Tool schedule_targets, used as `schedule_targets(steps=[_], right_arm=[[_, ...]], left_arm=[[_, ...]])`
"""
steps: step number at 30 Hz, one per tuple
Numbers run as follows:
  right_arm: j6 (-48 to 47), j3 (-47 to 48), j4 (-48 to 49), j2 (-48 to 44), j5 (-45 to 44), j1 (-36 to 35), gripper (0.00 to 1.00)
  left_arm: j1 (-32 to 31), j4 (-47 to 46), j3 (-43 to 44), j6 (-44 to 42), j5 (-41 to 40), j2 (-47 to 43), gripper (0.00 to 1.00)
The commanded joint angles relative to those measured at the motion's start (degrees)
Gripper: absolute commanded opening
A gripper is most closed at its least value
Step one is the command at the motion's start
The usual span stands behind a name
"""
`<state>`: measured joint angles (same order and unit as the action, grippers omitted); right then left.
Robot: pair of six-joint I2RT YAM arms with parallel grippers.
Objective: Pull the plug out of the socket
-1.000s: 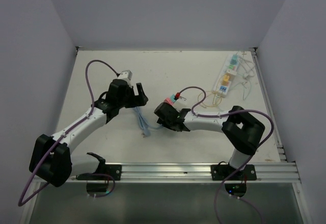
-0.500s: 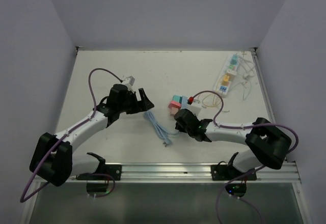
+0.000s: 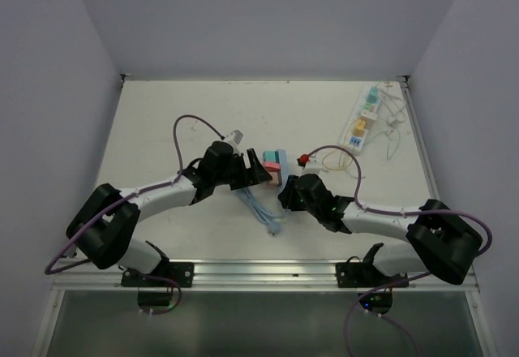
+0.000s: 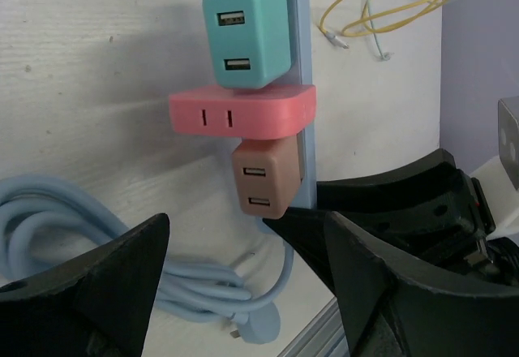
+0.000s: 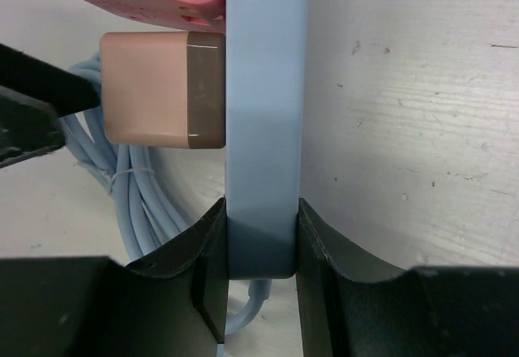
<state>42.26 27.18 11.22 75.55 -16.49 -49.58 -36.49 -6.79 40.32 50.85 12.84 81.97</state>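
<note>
The socket, a long white power strip with pastel outlets (image 3: 362,122), lies at the back right, away from both grippers. A light-blue power bar (image 5: 266,89) near the table's middle carries a teal adapter (image 4: 247,36), a pink one (image 4: 241,112) and a brown one (image 4: 263,177). My right gripper (image 5: 261,235) is shut on the bar's near end, beside the brown adapter (image 5: 158,89). My left gripper (image 4: 246,231) is open, its fingers spread just short of the brown adapter. In the top view the bar (image 3: 276,166) sits between the left gripper (image 3: 258,170) and the right gripper (image 3: 288,188).
A light-blue coiled cable (image 3: 261,207) lies on the table in front of the bar, also in the left wrist view (image 4: 49,219). A yellow wire loop (image 3: 334,161) lies to the right. A metal rail (image 3: 324,272) runs along the near edge.
My left arm has swung right, and its open gripper now hovers just short of the brown adapter. The right gripper has closed on the bar's near end. The coiled cable shifted right.
</note>
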Motion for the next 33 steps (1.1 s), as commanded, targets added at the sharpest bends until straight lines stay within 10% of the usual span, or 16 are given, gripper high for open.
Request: schedule_targets(steps=[1, 14, 21, 33], right_arm=[[-2.01, -0.2, 9.87, -1.55, 2.69, -0.07, 0.0], [0.8, -1.07, 17.07, 2.67, 5.68, -0.07, 0.0], [2.3, -2.13, 14.44, 1.36, 1.56, 0.45, 0.0], [3.88, -2.13, 3.72, -1.89, -7.77, 2.56, 0.0]], left_arm=[[-1.13, -6.57, 2.4, 4.16, -1.94, 2.57, 0.79], [-2.97, -17.82, -0.94, 11.37, -4.05, 7.94, 0.55], [-2.97, -17.74, -3.92, 12.7, -5.8, 3.38, 0.0], [-2.89, -4.91, -3.58, 9.8, -11.43, -12.53, 0.0]])
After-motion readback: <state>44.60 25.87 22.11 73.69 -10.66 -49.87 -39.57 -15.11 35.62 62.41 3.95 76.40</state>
